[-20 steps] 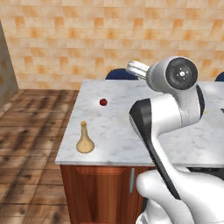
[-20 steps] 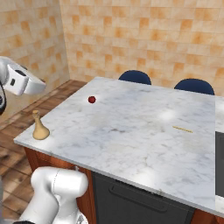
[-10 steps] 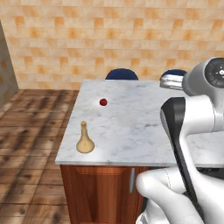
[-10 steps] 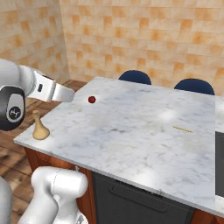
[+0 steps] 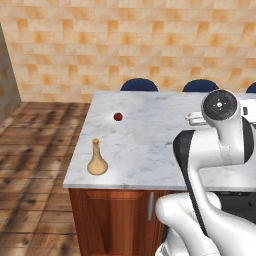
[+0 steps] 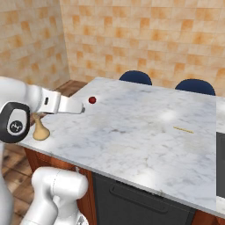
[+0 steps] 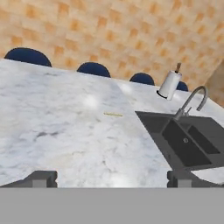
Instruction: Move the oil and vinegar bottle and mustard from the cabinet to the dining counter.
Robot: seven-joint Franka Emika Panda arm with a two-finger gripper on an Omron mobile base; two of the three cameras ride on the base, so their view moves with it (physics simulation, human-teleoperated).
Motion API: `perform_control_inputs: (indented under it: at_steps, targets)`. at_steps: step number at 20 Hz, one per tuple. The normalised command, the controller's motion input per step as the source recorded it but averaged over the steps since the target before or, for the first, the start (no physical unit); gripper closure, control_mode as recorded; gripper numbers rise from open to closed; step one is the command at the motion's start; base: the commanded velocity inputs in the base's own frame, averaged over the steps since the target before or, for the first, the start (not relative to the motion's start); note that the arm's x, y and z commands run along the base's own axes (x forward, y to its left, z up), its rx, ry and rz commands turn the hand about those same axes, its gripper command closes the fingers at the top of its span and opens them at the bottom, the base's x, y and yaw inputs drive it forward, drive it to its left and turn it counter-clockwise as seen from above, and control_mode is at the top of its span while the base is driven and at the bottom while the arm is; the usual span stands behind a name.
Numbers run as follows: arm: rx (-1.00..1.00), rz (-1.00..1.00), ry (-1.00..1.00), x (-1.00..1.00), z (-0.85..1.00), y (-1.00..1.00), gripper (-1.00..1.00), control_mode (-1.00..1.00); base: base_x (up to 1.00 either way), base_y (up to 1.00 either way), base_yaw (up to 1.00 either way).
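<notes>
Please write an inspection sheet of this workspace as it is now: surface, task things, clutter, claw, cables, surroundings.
Surface: dining counter, white-grey veined marble on a reddish wood base.
Job's things: oil and vinegar bottle stands upright near the counter's left front corner; cabinet under the counter; mustard not seen.
Clutter: small red ball farther back on the counter; thin yellowish stick lying flat.
Claw: claw open, empty, above the marble, facing the sink.
Cables: nothing seen.
Surroundings: blue stools behind the counter, paper towel roll, curved tap, orange tiled wall, wood floor.
</notes>
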Motion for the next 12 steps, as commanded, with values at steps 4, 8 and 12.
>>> perform_control_inputs:
  at_steps: [4,8,12]
  targets:
    - [-0.05,-0.05,0.05,-0.06,-0.13,0.00,-1.00,1.00,-0.43,-0.10,-0.08]
    - [0.00,0.00,0.00,0.00,0.00,0.00,-1.00,1.00,-1.00,-0.49,-0.42]
    - [0.00,0.00,0.00,0.00,0.00,0.00,-1.00,1.00,-0.41,-0.36,-0.75]
